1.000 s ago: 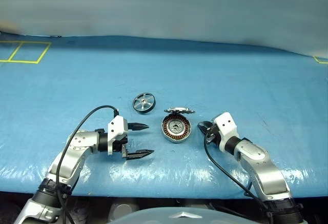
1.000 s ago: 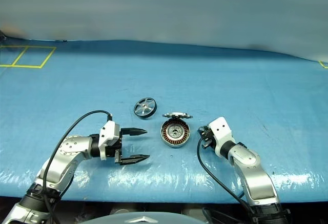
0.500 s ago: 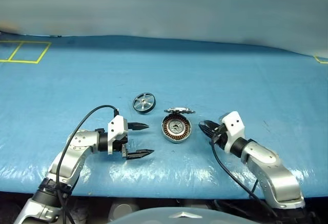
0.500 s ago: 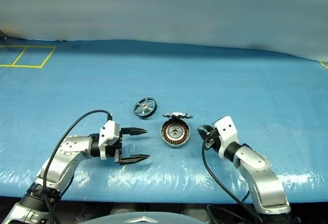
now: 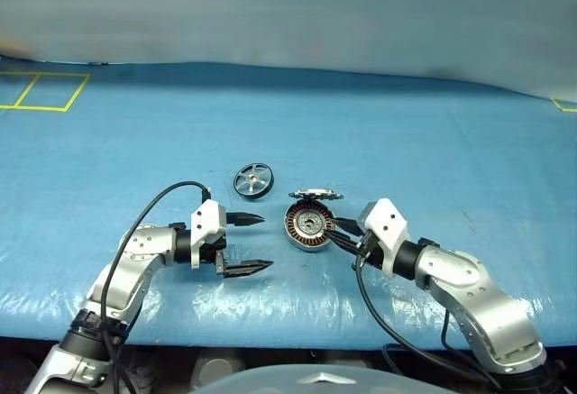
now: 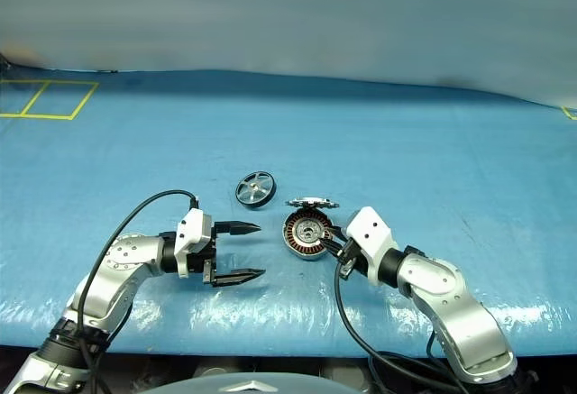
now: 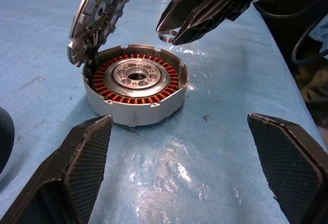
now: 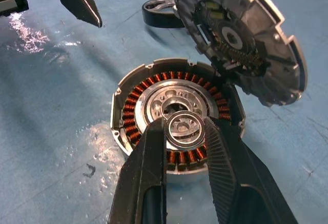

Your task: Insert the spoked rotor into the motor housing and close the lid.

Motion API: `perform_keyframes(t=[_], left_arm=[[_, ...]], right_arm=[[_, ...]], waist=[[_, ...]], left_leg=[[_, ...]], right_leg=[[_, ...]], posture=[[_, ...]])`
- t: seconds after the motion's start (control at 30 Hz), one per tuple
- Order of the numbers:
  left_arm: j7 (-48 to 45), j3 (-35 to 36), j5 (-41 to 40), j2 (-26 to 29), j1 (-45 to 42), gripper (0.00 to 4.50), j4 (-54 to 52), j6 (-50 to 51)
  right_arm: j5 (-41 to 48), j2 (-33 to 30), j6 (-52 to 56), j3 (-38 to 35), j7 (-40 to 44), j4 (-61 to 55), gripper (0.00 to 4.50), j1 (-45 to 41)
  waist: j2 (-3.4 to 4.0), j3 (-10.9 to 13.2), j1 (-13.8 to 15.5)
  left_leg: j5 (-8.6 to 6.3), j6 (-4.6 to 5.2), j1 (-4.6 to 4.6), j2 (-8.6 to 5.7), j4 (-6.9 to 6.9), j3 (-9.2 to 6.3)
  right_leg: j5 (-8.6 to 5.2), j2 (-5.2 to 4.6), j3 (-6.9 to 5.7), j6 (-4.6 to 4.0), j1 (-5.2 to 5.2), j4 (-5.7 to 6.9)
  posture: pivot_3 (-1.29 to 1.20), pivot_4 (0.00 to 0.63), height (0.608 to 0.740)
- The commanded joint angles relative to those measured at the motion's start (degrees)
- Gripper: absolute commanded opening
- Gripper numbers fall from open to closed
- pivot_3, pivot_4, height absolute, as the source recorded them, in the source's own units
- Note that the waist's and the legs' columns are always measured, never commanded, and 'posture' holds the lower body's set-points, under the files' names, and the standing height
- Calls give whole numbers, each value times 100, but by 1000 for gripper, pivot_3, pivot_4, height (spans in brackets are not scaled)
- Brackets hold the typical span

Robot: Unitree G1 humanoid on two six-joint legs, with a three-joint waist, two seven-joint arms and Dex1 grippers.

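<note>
Pinching a small silver ring (image 8: 185, 129) between its two black fingers, the right gripper (image 8: 187, 131) hangs just above the open motor housing (image 7: 134, 90), the ring held flat to the right of the central hub. The left gripper (image 5: 251, 243) sits to the left of the housing, jaws spread wide and empty, aimed across at it. Inside the housing: a full circle of copper windings around a silver hub with a centre bore; no rotor in it yet. The lid (image 8: 241, 39) stands hinged up on the far edge of the housing, tilted back, its underside with a small toothed part facing the bowl. The spoked rotor (image 5: 253, 180) lies flat on the blue cloth (image 5: 406, 142) beyond and left of the housing, just apart from it, untouched. Judgement: the ring looks meant for the hub before the rotor goes in. Risks: grip on so thin a ring is slight, so a tilt or bump on the hub rim could flip it out into the windings or onto the cloth, where retrieving it would be fiddly. The fingers working low near the far edge could nudge the propped lid and drop it shut early. The housing sits loose; a sideways push could slide it.
</note>
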Motion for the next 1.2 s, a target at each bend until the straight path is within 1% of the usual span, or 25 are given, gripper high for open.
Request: perform_keyframes(t=[0.03,0.2,0.4,0.77,0.87,1.2], left_arm=[[30,74,-32,-20,30,4500,-201,-112],[101,97,-12,-41,89,4500,-222,-191],[179,101,15,-27,158,4500,-252,-289],[286,190,-54,-30,228,4500,-327,-327],[284,170,-28,-33,256,4500,-320,-358],[329,122,117,-1,286,4500,-278,-415]], right_arm=[[-112,76,-116,198,0,116,698,-242],[-291,199,-203,418,-22,512,698,-508],[-373,291,-280,490,19,806,698,-699],[-436,472,-326,590,42,989,698,-881],[-565,444,-362,696,40,1080,698,-914],[-572,381,-263,723,152,1077,698,-844]], waist=[[0,0,1],[0,0,1],[0,0,1],[0,0,-2],[0,0,-1],[0,0,-3]], left_leg=[[0,0,0,0,0,-1],[0,0,0,0,0,0],[0,0,0,0,0,-1],[0,0,0,0,0,-1],[0,0,0,0,-1,-1],[0,0,0,1,0,-1]], right_leg=[[0,0,0,0,0,0],[0,0,0,0,0,0],[0,1,-1,0,0,1],[0,0,-1,0,0,2],[0,1,-1,0,-1,2],[1,1,-1,0,0,2]], posture=[[0,150,740],[0,150,740],[0,150,740],[0,150,740],[0,150,740],[0,150,740]])
